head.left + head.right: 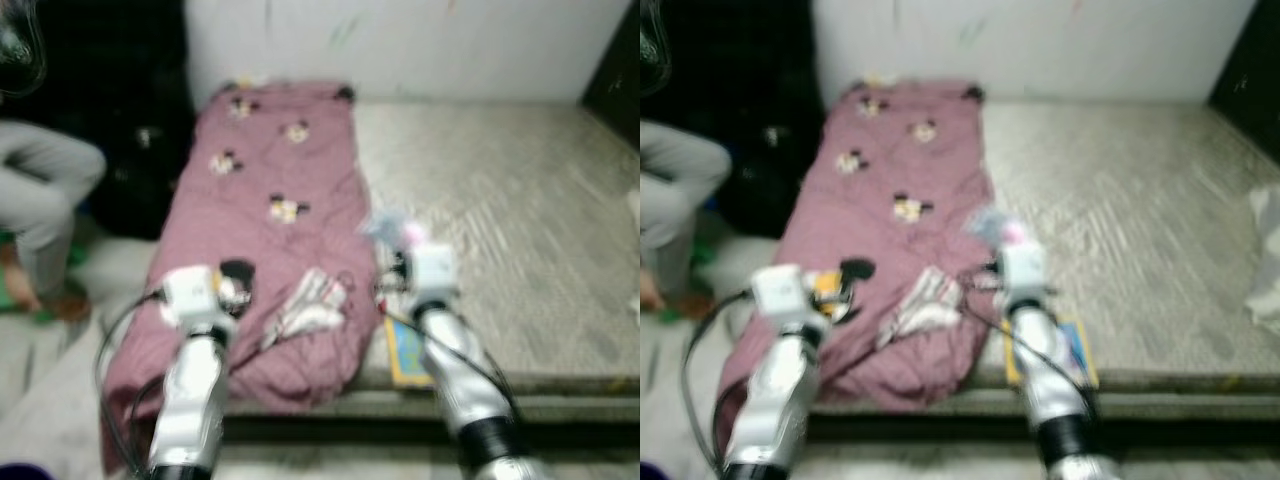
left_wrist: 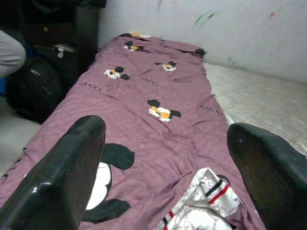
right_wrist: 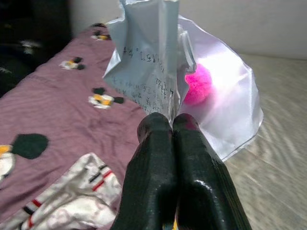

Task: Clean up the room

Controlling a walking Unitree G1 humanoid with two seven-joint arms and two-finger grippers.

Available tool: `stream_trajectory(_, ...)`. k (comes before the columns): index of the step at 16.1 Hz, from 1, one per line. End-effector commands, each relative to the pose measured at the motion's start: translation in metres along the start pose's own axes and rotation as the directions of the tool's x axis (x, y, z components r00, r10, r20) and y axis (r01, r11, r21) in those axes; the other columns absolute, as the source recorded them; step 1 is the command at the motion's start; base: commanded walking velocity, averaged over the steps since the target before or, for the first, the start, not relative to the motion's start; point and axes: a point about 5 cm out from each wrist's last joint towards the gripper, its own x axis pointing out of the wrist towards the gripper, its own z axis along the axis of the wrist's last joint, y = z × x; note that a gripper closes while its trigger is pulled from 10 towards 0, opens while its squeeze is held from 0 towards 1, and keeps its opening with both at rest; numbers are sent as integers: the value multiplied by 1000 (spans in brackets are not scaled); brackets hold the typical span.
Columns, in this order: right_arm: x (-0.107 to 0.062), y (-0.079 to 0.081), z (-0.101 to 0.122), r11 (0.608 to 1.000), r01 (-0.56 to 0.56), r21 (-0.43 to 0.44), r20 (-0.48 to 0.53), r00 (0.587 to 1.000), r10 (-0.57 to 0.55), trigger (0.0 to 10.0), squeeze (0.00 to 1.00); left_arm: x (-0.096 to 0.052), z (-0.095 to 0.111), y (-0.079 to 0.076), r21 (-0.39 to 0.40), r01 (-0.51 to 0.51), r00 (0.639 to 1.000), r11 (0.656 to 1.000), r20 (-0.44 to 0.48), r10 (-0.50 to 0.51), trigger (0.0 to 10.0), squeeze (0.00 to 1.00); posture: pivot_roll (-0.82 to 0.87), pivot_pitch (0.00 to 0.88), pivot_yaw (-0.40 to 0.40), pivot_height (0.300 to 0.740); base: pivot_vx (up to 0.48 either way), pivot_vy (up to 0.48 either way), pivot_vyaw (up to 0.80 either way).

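Observation:
My right gripper (image 3: 171, 125) is shut on a crumpled silvery-white wrapper with print and a bright pink (image 3: 197, 84) spot on it; the wrapper (image 1: 395, 228) hangs over the edge of the mauve blanket (image 1: 270, 200). The left gripper (image 2: 165, 143) is open above the near end of that blanket (image 2: 144, 110), with nothing between its fingers. A crumpled white patterned cloth (image 1: 310, 305) with red and black stripes lies on the blanket between the two arms. The blanket has cartoon mouse prints and covers the left strip of a bare grey mattress (image 1: 500, 200).
A yellow-edged blue book (image 1: 405, 352) lies at the mattress's front edge under my right arm. A person's grey-trousered leg (image 1: 45, 190) and a black bag (image 2: 33, 86) are at the left. Something white (image 1: 1268, 255) sits at the mattress's right. A white wall (image 1: 400, 40) runs behind.

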Motion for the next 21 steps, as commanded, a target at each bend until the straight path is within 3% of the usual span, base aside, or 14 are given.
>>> stream_trajectory(1,3,8,7,1000,-24,13,27,999,24,10000,0,0,2,4,5,-13,1000,1000,4,13,10000,0,9,20,-3,740,0,480,0)
stream_trajectory(10,4,10,8,999,-44,9,31,999,44,10000,0,2,3,4,24,-18,1000,1000,6,17,10000,0,9,19,-4,740,0,480,0)
stream_trajectory(14,4,14,11,997,-83,4,56,995,83,10000,0,2,6,3,43,-9,1000,999,26,8,10000,0,10,14,-4,740,0,0,0)
stream_trajectory(21,4,20,10,992,-126,-19,60,990,126,10000,0,3,9,2,54,1,999,999,42,-4,10000,0,13,8,-3,740,0,0,736)
